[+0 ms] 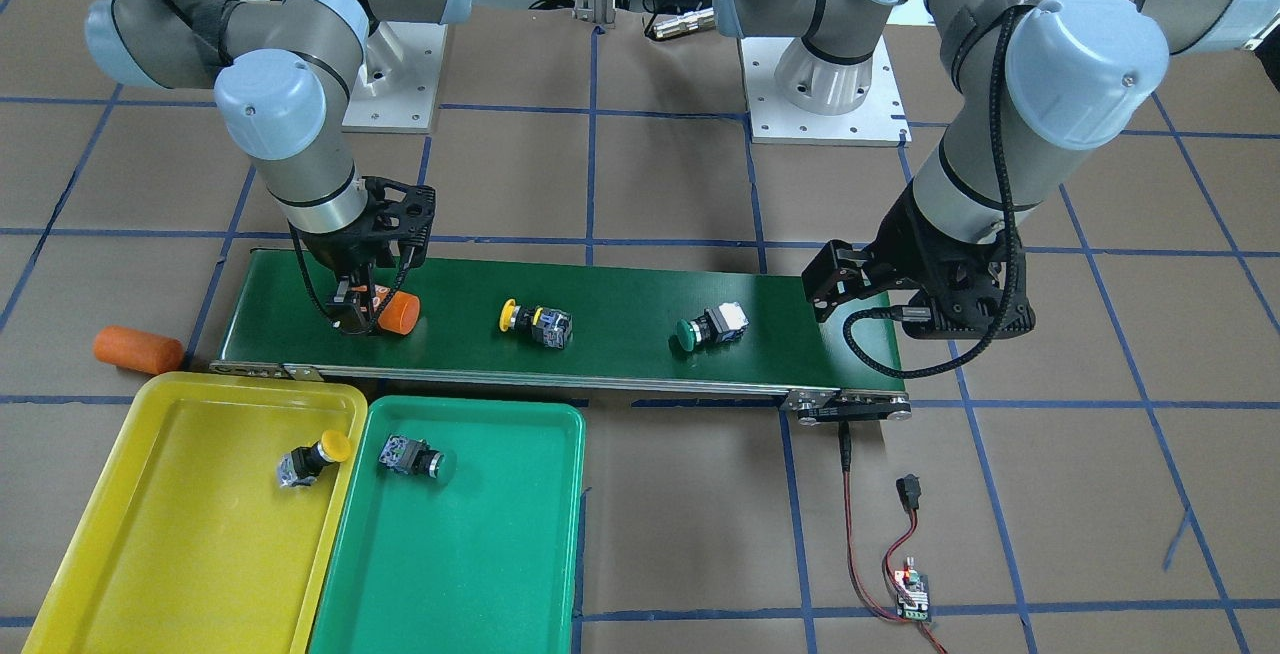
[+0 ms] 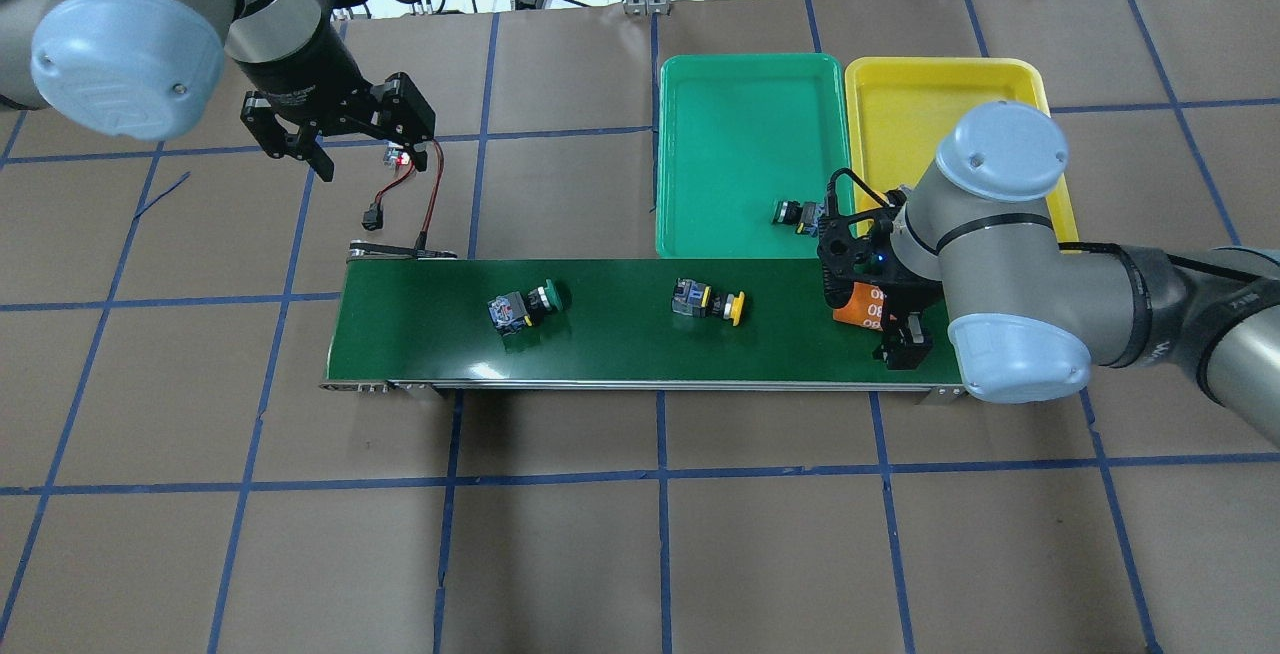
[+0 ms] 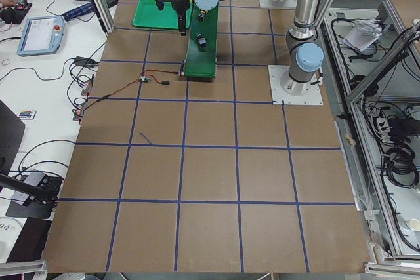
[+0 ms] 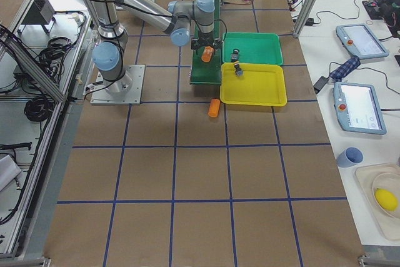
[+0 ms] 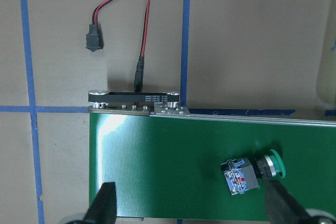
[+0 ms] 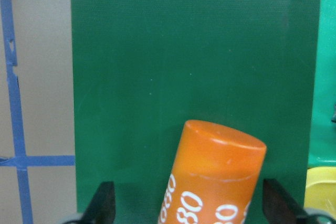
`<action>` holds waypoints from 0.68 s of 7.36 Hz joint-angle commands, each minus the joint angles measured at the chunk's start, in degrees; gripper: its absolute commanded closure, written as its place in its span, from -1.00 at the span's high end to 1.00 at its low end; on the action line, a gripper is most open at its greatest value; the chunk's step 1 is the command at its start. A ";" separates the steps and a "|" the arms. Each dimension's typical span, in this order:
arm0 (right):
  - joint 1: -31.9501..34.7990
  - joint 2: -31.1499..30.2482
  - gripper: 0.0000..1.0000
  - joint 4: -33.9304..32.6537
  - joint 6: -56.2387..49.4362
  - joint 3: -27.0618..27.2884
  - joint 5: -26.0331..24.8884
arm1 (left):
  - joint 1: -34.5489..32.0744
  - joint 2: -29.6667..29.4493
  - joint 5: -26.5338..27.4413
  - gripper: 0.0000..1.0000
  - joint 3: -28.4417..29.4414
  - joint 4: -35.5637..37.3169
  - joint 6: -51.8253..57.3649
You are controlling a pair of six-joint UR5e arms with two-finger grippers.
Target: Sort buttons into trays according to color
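orange cylinder [image 6: 218, 177] — cut off below | yellow tray [image 2: 930, 114] — apparently part-hidden

Right arm [image 2: 1100, 264] is extended inward with the elbow bent and the wrist pointed straight down. Right gripper [image 1: 362, 312] is set low, fingers [image 6: 105, 205] spread wide and not clamped. Left arm [image 1: 1050, 84] is folded at the elbow with the wrist pointed straight down; left gripper [image 2: 298, 156] is held raised, fingers [image 5: 107, 205] also spread wide, nothing gripped between them.
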 commanded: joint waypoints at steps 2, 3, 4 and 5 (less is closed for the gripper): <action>0.00 0.01 1.00 0.00 -0.09 -0.07 0.00 | 0.25 0.35 -0.23 1.00 -0.12 0.30 0.06; 0.00 -0.08 1.00 0.00 -0.09 0.01 0.09 | 0.42 0.18 -0.23 1.00 -0.04 0.39 0.14; 0.00 0.01 1.00 0.00 -0.09 0.01 0.00 | 0.42 0.35 -0.23 1.00 -0.12 0.30 0.14; 0.00 -0.08 1.00 -0.09 -0.09 -0.33 0.00 | 0.42 0.27 -0.23 1.00 -0.12 0.30 0.14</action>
